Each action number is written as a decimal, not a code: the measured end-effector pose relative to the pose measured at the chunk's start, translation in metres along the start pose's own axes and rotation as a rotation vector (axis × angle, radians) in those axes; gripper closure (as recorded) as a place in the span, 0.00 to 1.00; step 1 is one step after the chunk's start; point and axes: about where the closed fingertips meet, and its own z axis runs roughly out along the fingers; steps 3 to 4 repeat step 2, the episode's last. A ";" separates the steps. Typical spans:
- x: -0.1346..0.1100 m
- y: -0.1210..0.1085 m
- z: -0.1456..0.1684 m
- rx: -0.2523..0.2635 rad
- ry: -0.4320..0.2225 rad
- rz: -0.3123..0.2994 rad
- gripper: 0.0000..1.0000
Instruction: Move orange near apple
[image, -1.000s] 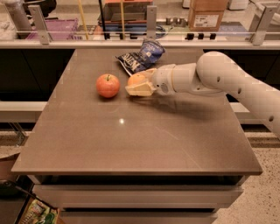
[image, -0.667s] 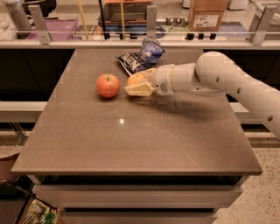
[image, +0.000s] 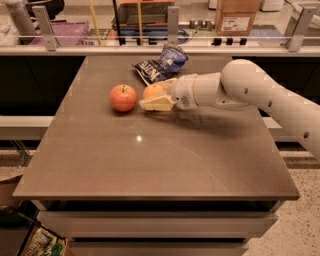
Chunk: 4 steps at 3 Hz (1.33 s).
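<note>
The apple (image: 123, 97), red-orange with a short dark stem, sits on the brown table (image: 150, 160) left of centre toward the back. The orange (image: 152, 91), small and evenly orange, is just right of the apple with a narrow gap between them. My gripper (image: 161, 94) reaches in from the right on the white arm (image: 250, 90). Its cream fingers (image: 157, 104) sit on both sides of the orange, opening, low at the table's surface. The right side of the orange is hidden by the gripper.
A dark blue snack bag (image: 160, 65) lies just behind the orange and gripper. A railing with posts (image: 172, 22) runs along the table's back edge. Boxes (image: 235, 15) and shelves stand beyond it. The table's front edge (image: 150, 192) drops to drawers.
</note>
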 end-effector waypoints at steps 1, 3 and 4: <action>0.000 0.001 0.002 -0.004 0.000 -0.001 0.00; 0.000 0.002 0.002 -0.004 0.000 -0.001 0.00; 0.000 0.002 0.002 -0.004 0.000 -0.001 0.00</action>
